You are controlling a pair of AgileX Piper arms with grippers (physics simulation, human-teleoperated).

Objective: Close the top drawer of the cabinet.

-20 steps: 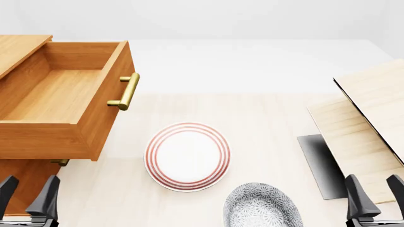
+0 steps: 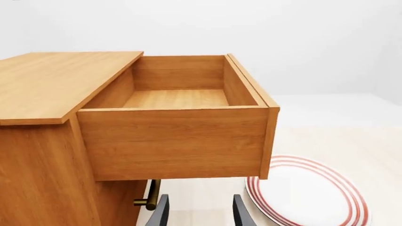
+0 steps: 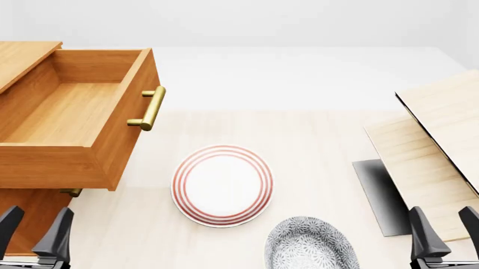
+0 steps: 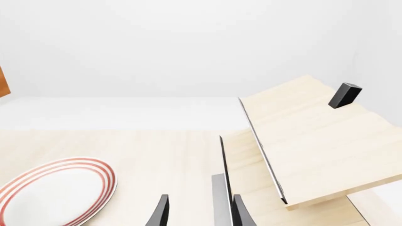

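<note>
The cabinet (image 3: 22, 59) stands at the table's left. Its top drawer (image 3: 67, 112) is pulled far out and is empty, with its brass bar handle (image 3: 150, 108) facing right. My left gripper (image 3: 33, 235) is open and empty at the near left, below the drawer and apart from it. In the left wrist view the drawer's side wall (image 2: 172, 141) fills the middle, the left gripper (image 2: 199, 214) is open beneath it, and the lower drawer's handle (image 2: 150, 200) shows by the fingers. My right gripper (image 3: 445, 235) is open and empty at the near right.
A red-ringed white plate (image 3: 222, 185) lies mid-table, right of the drawer. A grey patterned plate (image 3: 311, 246) lies nearer me. Pale light-wood panels (image 3: 434, 145) lean at the right over a dark grey mat (image 3: 382, 193). The right wrist view shows the panels (image 4: 308, 136).
</note>
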